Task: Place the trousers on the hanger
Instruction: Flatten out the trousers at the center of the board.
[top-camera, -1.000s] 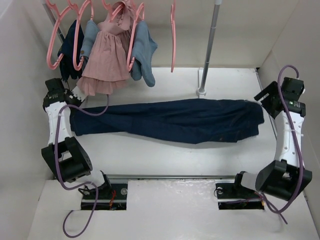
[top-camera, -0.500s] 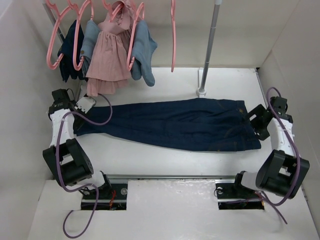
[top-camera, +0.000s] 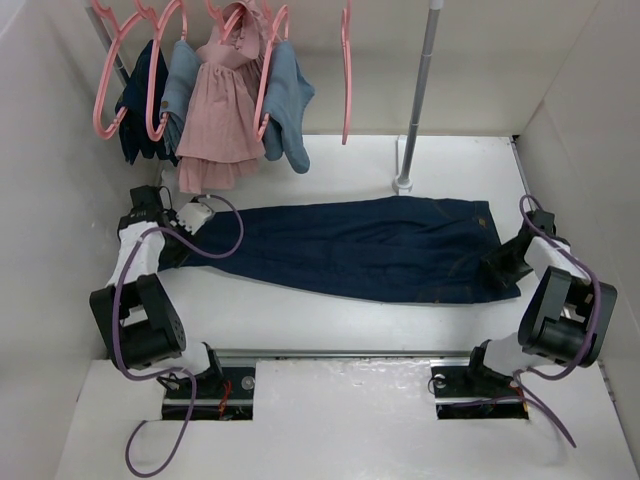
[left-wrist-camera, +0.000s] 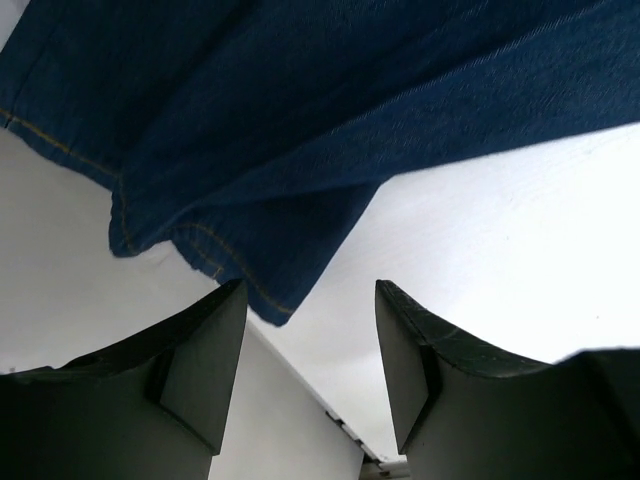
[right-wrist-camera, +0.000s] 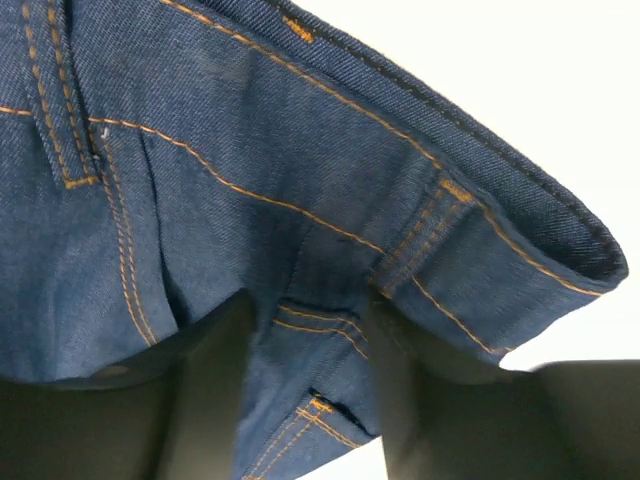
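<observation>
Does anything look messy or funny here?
Nothing is spilled or broken. The trousers lie stretched across the table, with the leg hems rumpled near the left gripper and the waistband folded over at the right gripper. One pink hanger hangs bare.

Top ext cam: fixed, high, behind arm bases (top-camera: 210, 385), looks down and fwd over whole desk (top-camera: 330, 320). Bases at 6 o'clock, hung garments (top-camera: 220, 110) at 11.

L wrist cam: v. close, looks past left gripper (left-wrist-camera: 310, 300) at hem end of trousers (left-wrist-camera: 300, 120), i.e. 9 o'clock end in top view.

R wrist cam: closer still, looks past right gripper (right-wrist-camera: 305, 330) onto waistband, i.e. 3 o'clock end.

Each wrist view overlaps top view only there.
</observation>
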